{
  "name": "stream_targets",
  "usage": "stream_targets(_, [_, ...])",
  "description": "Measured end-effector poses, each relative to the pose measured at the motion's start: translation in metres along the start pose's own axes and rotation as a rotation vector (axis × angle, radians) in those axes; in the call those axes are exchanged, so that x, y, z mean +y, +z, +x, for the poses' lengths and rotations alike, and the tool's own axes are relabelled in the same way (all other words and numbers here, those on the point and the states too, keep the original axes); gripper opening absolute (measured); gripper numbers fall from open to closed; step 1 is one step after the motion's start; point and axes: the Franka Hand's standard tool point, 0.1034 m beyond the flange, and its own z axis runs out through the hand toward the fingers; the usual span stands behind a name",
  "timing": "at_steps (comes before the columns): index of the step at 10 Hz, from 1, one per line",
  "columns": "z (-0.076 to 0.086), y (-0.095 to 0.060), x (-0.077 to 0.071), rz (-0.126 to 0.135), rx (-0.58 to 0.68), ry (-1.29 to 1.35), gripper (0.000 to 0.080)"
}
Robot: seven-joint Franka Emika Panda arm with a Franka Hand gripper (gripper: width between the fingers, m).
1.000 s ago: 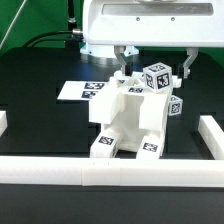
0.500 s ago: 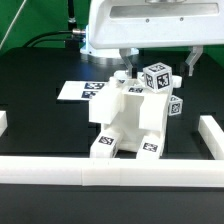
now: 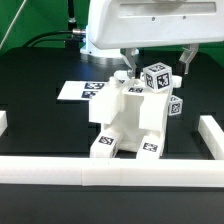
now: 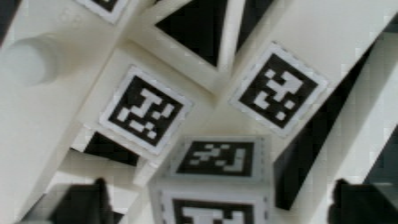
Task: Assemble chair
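Gripper [image 3: 155, 68] was spread wide, one finger on either side of the tagged block [image 3: 155, 77] at the top rear of the chair [image 3: 128, 118], clamping nothing. Over the last second it had only turned in place: same finger gap, block and chair unshifted. My read: block either just released or about to be gripped, can't say which. Wrist view showed only tags on white parts, close up. Chair stood on the black table [image 3: 40, 125], marker board [image 3: 78, 90] beyond the chair, white border rail [image 3: 110, 172] in front of it.
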Motion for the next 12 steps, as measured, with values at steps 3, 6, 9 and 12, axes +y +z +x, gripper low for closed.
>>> stream_targets(3, [0.0005,-0.0003,-0.0003,0.0,0.001,0.006,0.0286])
stream_targets(6, [0.0006,-0.0002,-0.0006,0.002,0.001,0.072,0.0286])
stream_targets(9, [0.0014,0.0001,-0.0011,-0.008,0.019,0.315,0.0286])
stream_targets(12, [0.0031,-0.0003,-0.0007,-0.016,0.031,0.496,0.0286])
